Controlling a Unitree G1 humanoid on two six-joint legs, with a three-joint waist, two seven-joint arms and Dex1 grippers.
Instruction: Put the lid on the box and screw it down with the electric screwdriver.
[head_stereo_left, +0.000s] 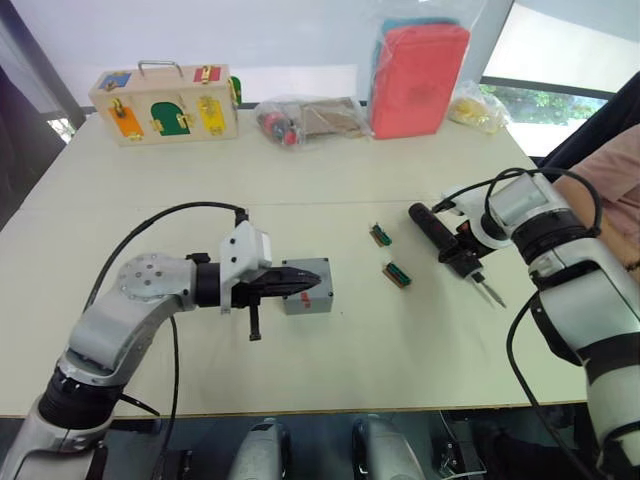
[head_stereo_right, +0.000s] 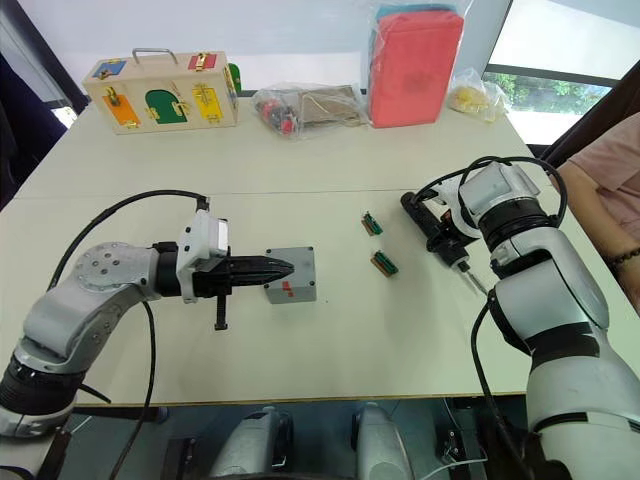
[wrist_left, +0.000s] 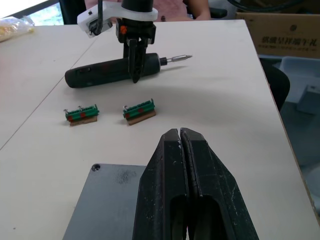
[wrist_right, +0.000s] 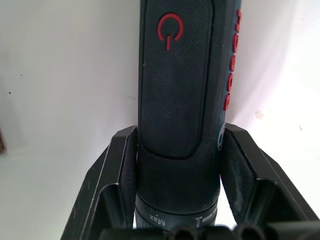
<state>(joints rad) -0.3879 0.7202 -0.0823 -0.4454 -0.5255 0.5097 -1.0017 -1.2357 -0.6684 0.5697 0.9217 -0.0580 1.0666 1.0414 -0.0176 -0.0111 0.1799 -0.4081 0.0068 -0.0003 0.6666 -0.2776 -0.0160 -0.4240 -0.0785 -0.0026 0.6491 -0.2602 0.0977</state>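
L tool (head_stereo_right: 275, 268) sits over the grey lid (head_stereo_right: 291, 275), fingers pressed together w/ no gap, tips resting over the lid's top; can't tell if they actually touch it. The lid lies flat on the box, roughly mid-tabletop, a bit toward the near edge; only the lid's top and a side w/ a small red mark are visible. Screw hole visible at one lid corner in the L wrist view.

Further R, two small green connector blocks (head_stereo_left: 381, 235) lie on the tabletop, one nearer the far edge, the other (head_stereo_left: 397, 275) nearer the near edge, apart from each other and from the lid.

R of those, the electric screwdriver (head_stereo_left: 443, 240) lies on the tabletop toward the R edge, bit (head_stereo_left: 490, 291) pointing at the near-R corner. R tool (head_stereo_left: 462, 251) straddles its body near the bit end, fingers (wrist_right: 116, 170) part open on either side of the black barrel, close against it.

Along the far edge: wooden latch box (head_stereo_left: 165, 103) at L corner, clear bag of bits (head_stereo_left: 305, 120), red pack in plastic (head_stereo_left: 418, 78), small bag w/ yellow stuff (head_stereo_left: 476, 108). A person's arm (head_stereo_left: 610, 190) at the R edge.
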